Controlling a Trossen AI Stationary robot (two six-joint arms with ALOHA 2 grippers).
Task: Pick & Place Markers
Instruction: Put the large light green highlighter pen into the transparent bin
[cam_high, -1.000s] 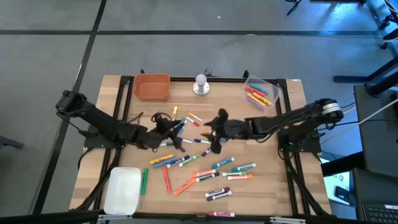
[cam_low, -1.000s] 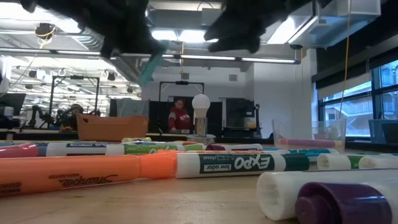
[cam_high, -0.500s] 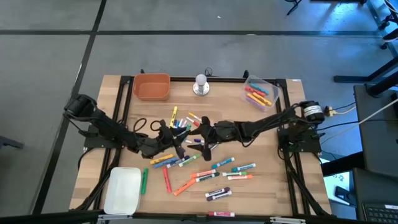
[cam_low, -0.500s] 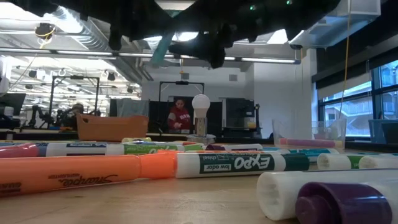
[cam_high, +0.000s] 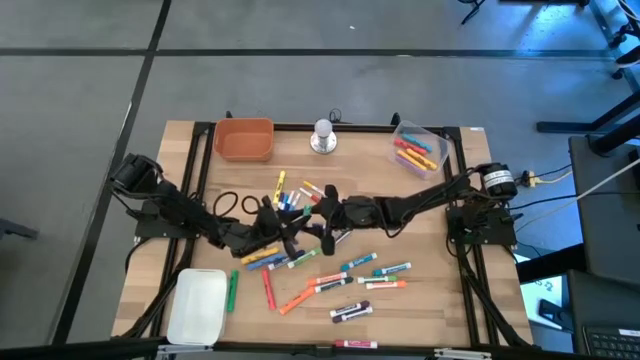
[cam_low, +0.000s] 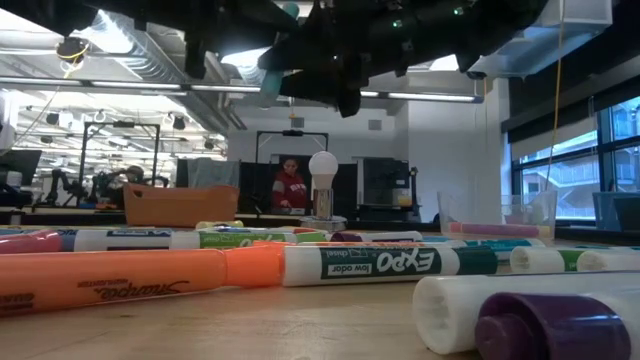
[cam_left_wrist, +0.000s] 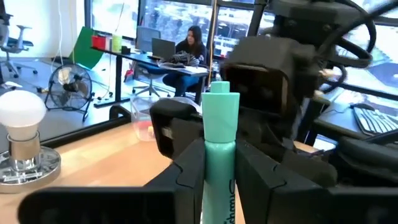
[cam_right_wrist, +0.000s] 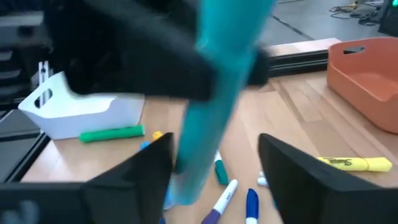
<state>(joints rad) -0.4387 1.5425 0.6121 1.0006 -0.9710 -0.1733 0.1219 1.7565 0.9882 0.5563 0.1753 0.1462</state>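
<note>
Mid-bench above the scattered markers (cam_high: 330, 280), the left gripper (cam_left_wrist: 217, 165) pinches a teal marker (cam_left_wrist: 221, 134) upright so its capped end sticks out, and the right gripper (cam_right_wrist: 214, 158), fingers spread around it, looks set for a handover.

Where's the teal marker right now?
The teal marker is off the table, clamped upright in the left tool above the mid-table pile of markers. The open right tool sits right against it, fingers either side.
</note>
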